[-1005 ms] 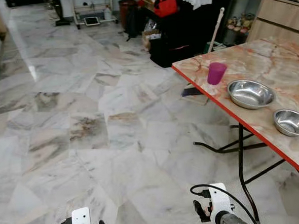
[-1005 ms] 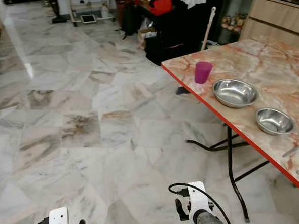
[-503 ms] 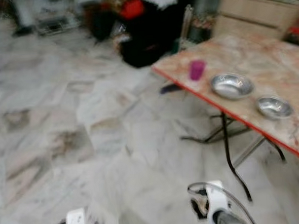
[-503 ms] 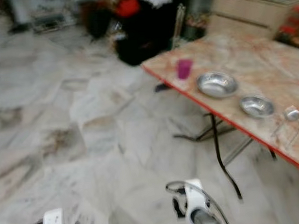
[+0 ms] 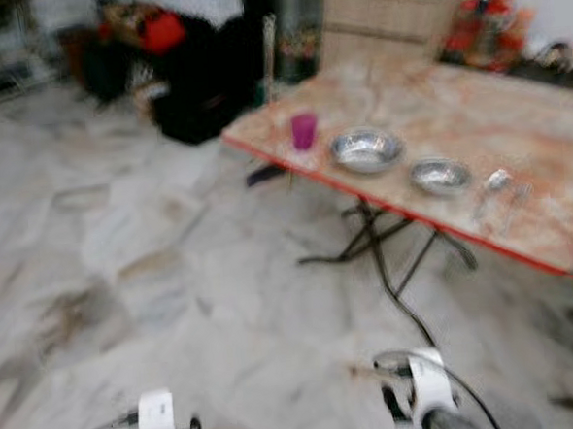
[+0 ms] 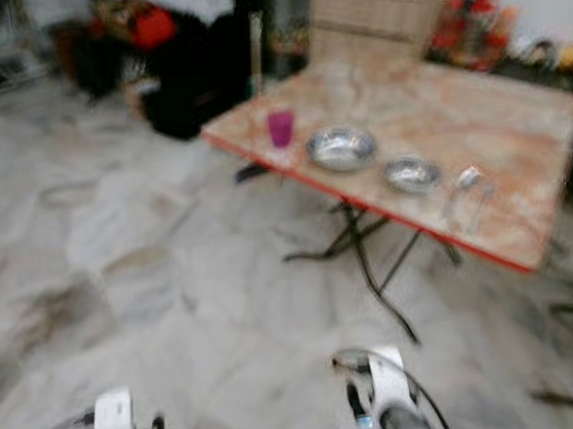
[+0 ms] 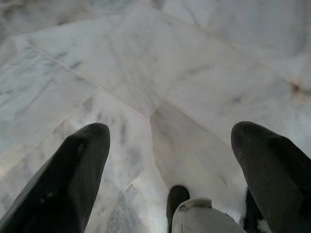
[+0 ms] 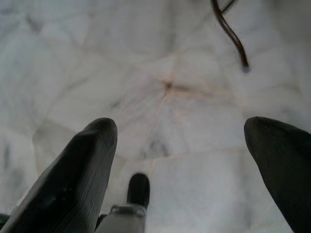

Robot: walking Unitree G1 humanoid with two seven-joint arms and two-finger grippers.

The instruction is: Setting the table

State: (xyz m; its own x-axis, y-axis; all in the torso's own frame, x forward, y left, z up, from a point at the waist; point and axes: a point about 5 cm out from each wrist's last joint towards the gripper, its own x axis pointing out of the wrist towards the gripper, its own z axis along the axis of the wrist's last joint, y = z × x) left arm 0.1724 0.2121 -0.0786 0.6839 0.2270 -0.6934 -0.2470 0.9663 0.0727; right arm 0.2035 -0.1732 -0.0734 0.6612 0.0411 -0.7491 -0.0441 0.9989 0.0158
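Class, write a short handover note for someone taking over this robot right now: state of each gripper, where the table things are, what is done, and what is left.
Left gripper: open, holding nothing, hanging low over the marble floor.
Right gripper: open, holding nothing, also low over the floor.
The table stands ahead and to the right, out of reach. Along its near red edge sit a purple cup, a large metal bowl, a small metal bowl and some blurred shiny pieces, too blurred to identify.
Done: nothing picked up or visibly arranged.
Left: walk up to the table, then set out the cup, bowls and shiny pieces.
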